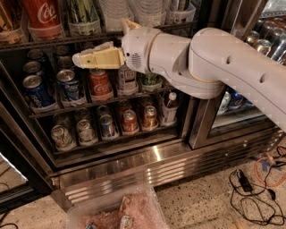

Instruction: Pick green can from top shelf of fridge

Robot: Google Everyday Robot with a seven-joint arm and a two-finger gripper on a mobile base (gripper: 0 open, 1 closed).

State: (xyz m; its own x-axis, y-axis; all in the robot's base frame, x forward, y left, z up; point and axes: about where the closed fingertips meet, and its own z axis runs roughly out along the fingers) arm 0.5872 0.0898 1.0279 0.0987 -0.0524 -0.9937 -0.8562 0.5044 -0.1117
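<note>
At upper left of frame: green can [83, 10] upright on top shelf [53, 41] of fridge [147, 167], just right of big red Coca-Cola can [43, 13]; can's top cut by frame edge. Gripper [77, 59] left of centre, just below shelf rail, pointing left before rack of small soda cans [67, 85]. Below green can, apart from it. Gripper open. White arm [214, 62] enters from right.

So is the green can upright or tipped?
Upright: the green can stands with vertical sides on the top shelf. The pincer hovers just below the shelf, not touching the can.
</note>
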